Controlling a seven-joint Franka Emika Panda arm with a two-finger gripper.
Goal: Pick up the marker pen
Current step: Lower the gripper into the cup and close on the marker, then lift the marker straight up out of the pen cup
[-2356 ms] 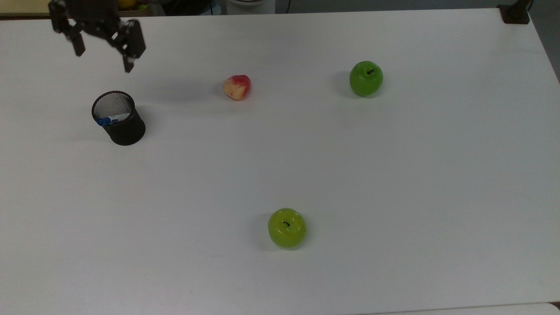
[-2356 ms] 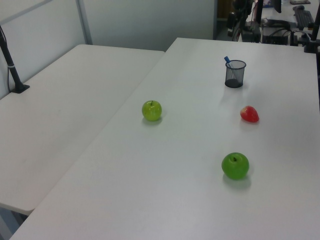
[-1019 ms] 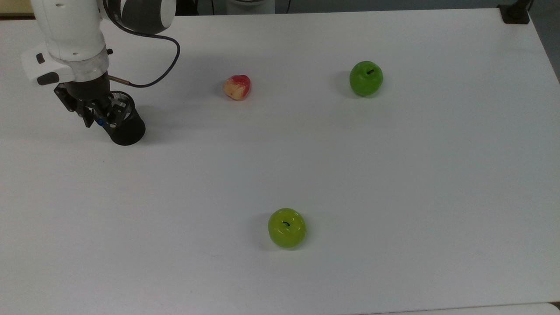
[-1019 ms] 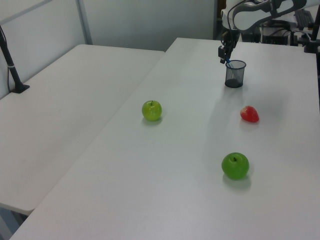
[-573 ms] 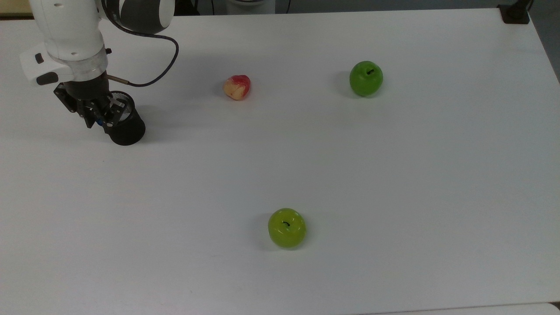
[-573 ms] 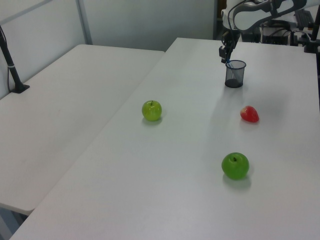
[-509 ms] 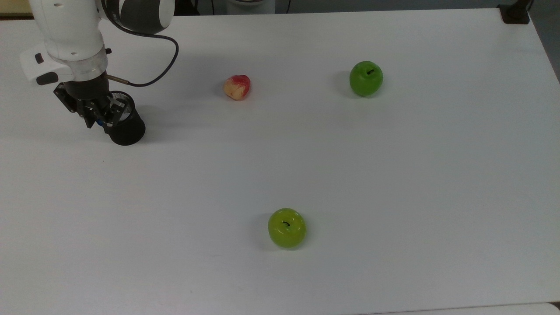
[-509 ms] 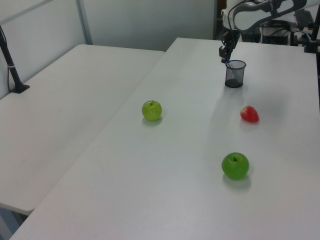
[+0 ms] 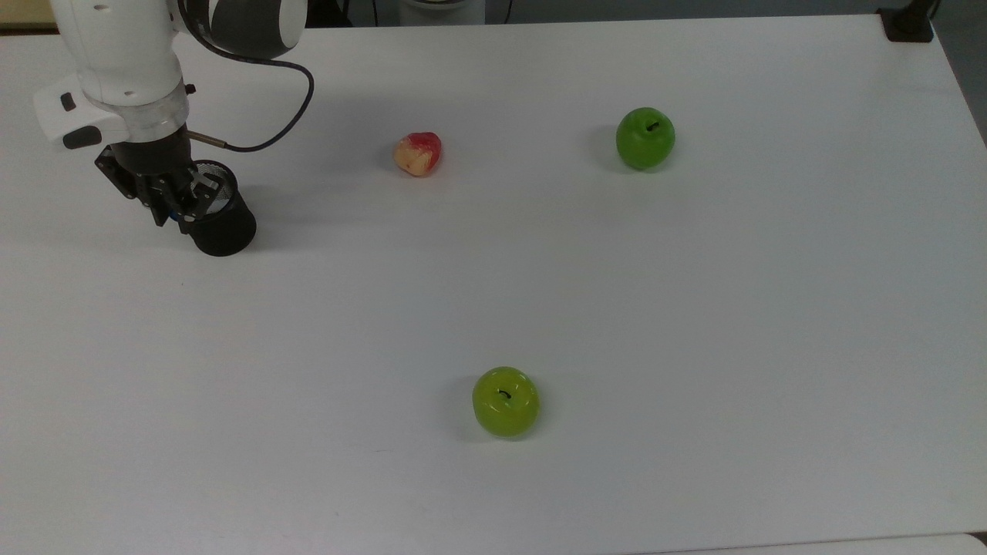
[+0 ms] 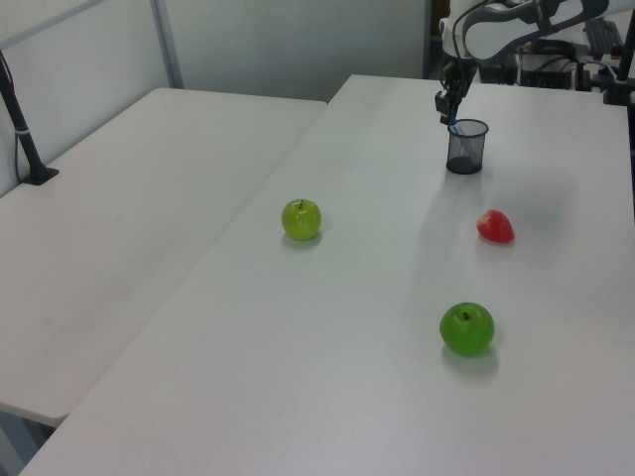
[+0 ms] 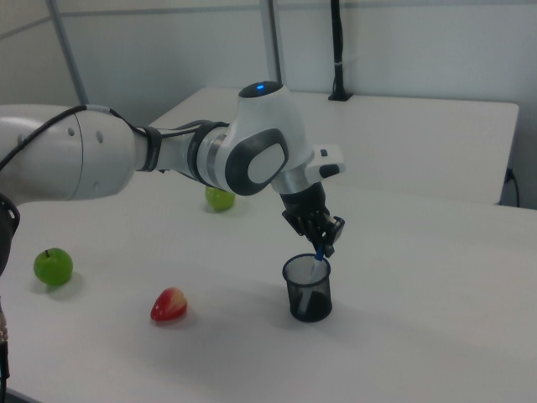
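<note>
Your pincer (image 11: pixel 322 244) is right above the black mesh cup (image 11: pixel 308 290) and is closing around the blue top of the marker pen (image 11: pixel 317 259). The pen's white body slants down inside the cup. In the top view the cup (image 9: pixel 220 216) sits at the left side of the white tabletop (image 9: pixel 540 270). A red and yellow fruit (image 9: pixel 418 153) and two green apples (image 9: pixel 645 138) (image 9: pixel 505 401) sit well apart from it.

Glossy white rounded arm (image 11: pixel 101 159), dark grey joint caps, blue light on top, thin black cable (image 9: pixel 285 116), black two-finger gripper (image 11: pixel 323 239).
</note>
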